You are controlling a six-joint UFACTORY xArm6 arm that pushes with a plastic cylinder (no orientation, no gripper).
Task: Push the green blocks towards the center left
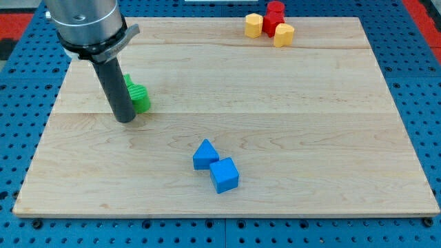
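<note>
Nearest the camera, two blue blocks are seen on the desk (331,138): a blue cube (224,175) and, touching it on the upper left, a blue wedge-shaped block (204,154). Both lie well apart from my tip (125,120), toward the view's bottom right of it.

No fingers are fitted to this arm, so nothing can be said to be held or spread wide; only a straight dark rod is carried, and its lower end rests on the desk in the centre-left region.

The green blocks (138,95) are found just beside my tip, on its right and slightly toward the view's top. They are partly hidden behind the rod, so their number and shape cannot be made out; a ribbed green face is all that shows clearly. Whether the rod touches them cannot be told.

Far off toward the view's top right, a cluster is seen: two red blocks (274,15) flanked by a yellow block (253,25) and another yellow block (284,34).

The green blocks are judged to be already close to the centre left. As my tip stands on their left, a leftward push would seem to require it to be brought round to their right side first.
</note>
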